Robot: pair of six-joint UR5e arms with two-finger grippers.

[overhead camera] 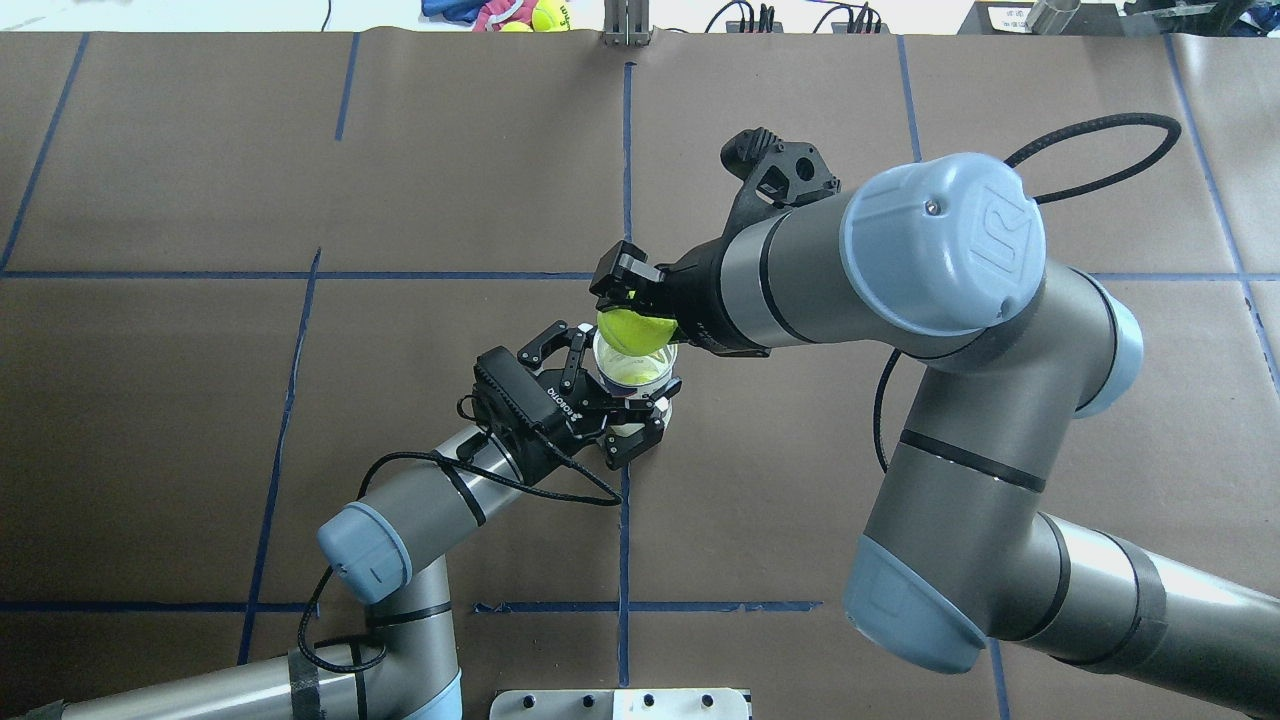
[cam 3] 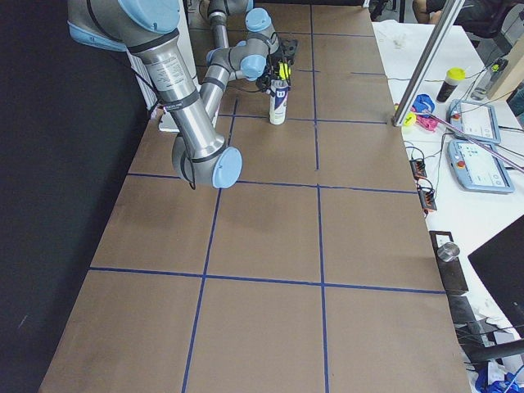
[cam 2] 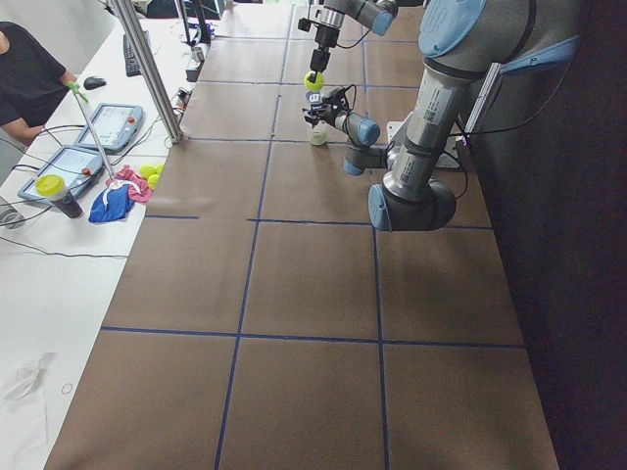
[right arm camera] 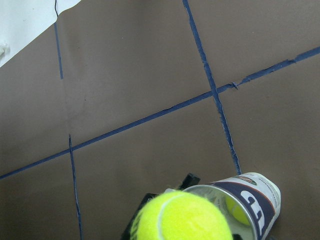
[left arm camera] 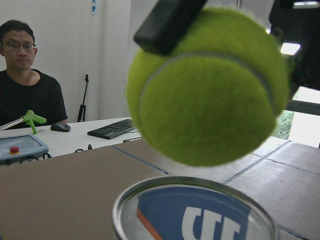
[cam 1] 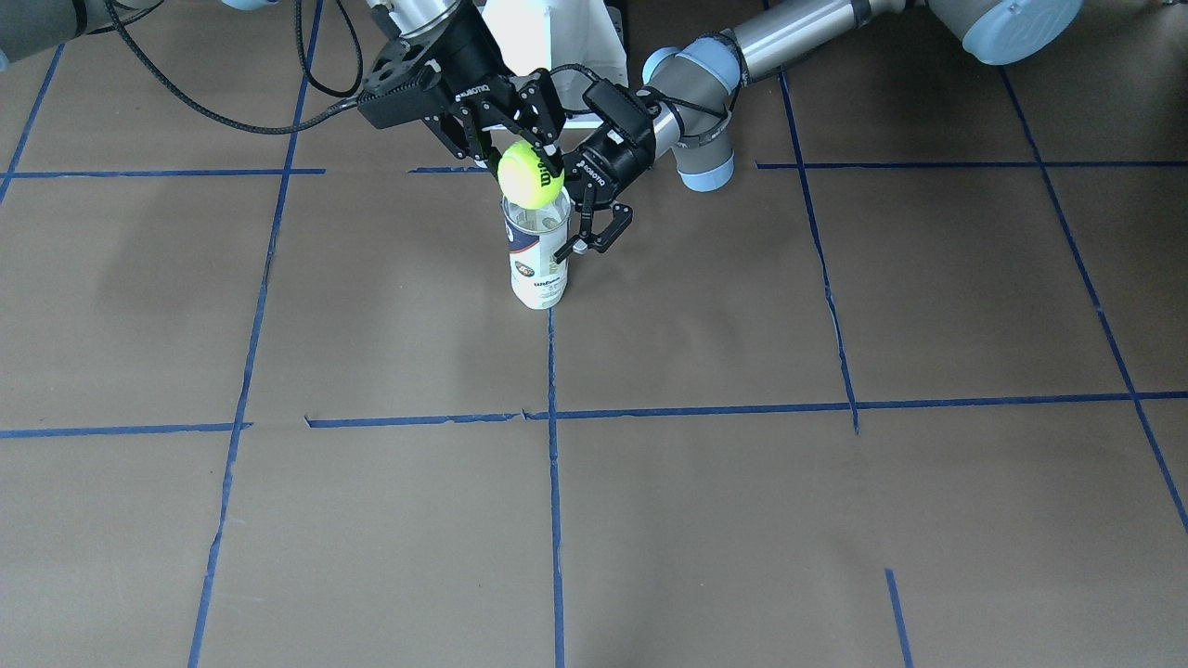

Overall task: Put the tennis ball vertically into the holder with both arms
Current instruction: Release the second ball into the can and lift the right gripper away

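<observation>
The tennis ball (cam 1: pixel 531 173) is yellow-green and sits pinched in my right gripper (cam 1: pixel 524 160), which is shut on it. It hangs just above the open metal rim of the holder (cam 1: pixel 538 264), with a small gap shown in the left wrist view (left arm camera: pixel 207 90). The holder is a white and navy Wilson can standing upright on the table. My left gripper (overhead camera: pixel 612 395) is open around the holder's side near its upper part. A second yellow-green ball (right arm camera: pixel 235 207) lies inside the holder. The overhead view shows the held ball (overhead camera: pixel 635 330) over the holder's rim (overhead camera: pixel 600 362).
The white mounting pedestal (cam 1: pixel 548 46) stands close behind the holder. Spare balls and a cloth (overhead camera: pixel 520 12) lie past the table's far edge. An operator (cam 2: pixel 29 78) sits at a side desk with tablets (cam 2: pixel 118 122). A metal post (cam 2: pixel 147 69) stands at the table's edge.
</observation>
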